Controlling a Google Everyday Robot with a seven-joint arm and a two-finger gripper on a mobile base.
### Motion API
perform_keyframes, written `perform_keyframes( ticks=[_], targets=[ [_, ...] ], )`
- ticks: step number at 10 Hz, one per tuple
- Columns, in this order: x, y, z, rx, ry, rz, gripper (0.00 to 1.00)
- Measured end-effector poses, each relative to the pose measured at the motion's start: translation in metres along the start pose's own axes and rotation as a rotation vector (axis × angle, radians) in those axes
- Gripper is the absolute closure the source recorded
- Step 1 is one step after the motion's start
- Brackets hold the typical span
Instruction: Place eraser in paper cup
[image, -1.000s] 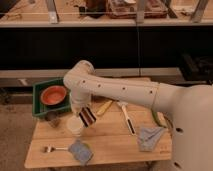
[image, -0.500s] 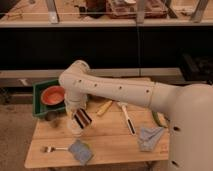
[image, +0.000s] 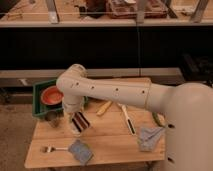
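The eraser (image: 81, 121), a block with dark brown, red and white stripes, is tilted and held in my gripper (image: 76, 119) at the left of the wooden table (image: 110, 140). The gripper hangs from the white arm's wrist and is shut on the eraser. The cream-white paper cup (image: 73, 130) stands directly below. It is mostly hidden behind the gripper and eraser, and only its lower wall shows. The eraser's lower end sits at about the cup's rim.
A small grey metal cup (image: 52, 119) stands left of the paper cup. A green bin (image: 40, 102) holds an orange-red bowl (image: 51, 95). A yellow-handled tool (image: 104, 108), a black-and-white stick (image: 127, 120), a grey cloth (image: 150, 136), a fork (image: 50, 148) and a grey sponge (image: 80, 151) lie on the table.
The gripper with the eraser has shifted slightly left and lower, onto the paper cup. Nothing else on the table has moved.
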Motion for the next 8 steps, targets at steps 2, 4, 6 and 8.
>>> perform_keyframes(
  ticks=[2,4,6,8],
  targets=[
    [0.0024,-0.0024,0.0036,-0.006,-0.001,0.002,0.73],
    [0.0048,-0.0028,0.0064,-0.009,-0.001,0.006,0.52],
    [0.0061,-0.0024,0.0079,-0.008,-0.002,0.01,0.32],
    [0.0072,-0.0045,0.0102,-0.002,-0.007,0.01,0.2]
  ],
)
